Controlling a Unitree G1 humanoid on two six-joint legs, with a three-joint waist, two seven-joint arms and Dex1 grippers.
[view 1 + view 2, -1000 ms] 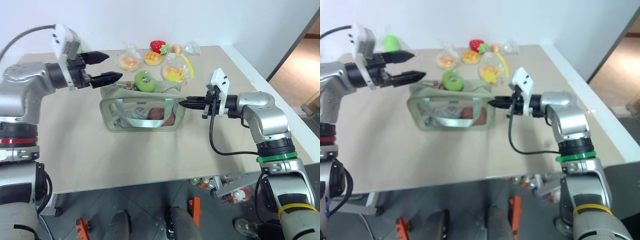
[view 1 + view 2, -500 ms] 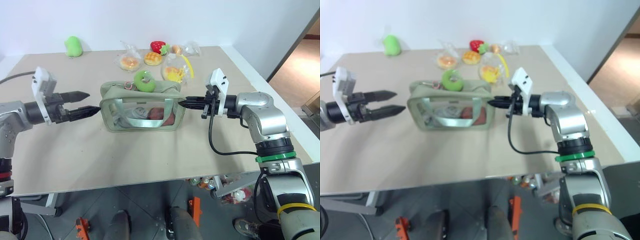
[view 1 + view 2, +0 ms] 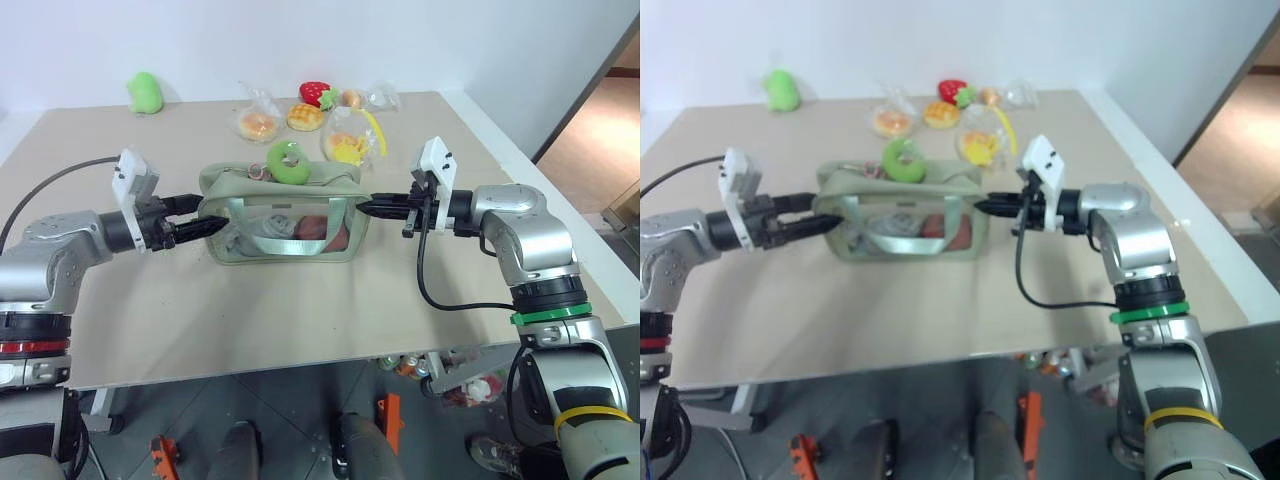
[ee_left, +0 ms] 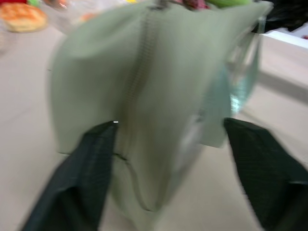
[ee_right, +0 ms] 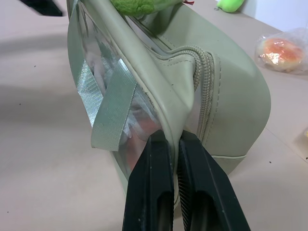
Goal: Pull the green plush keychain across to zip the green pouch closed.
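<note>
The green pouch (image 3: 300, 185) stands upright in the middle of the table, its clear window facing me. The green plush keychain (image 3: 290, 161) rests on its top, near the middle. My left gripper (image 3: 208, 216) lies level at the pouch's left end. In the left wrist view its two fingers (image 4: 91, 168) stand apart on either side of that end, close against the fabric. My right gripper (image 3: 366, 208) is shut on the pouch's right end, and its fingertips (image 5: 159, 144) pinch the seam just below the zipper.
Behind the pouch lie small clear bags of toy food (image 3: 258, 124), a toy strawberry (image 3: 316, 93) and a yellow toy (image 3: 348, 145). A solid green plush blob (image 3: 146, 91) sits at the far left. The table (image 3: 250, 320) has bare room in front of the pouch.
My left arm came down from above the pouch to its left end, and its fingers drew closer together around that end. The right arm and the pouch stayed put.
</note>
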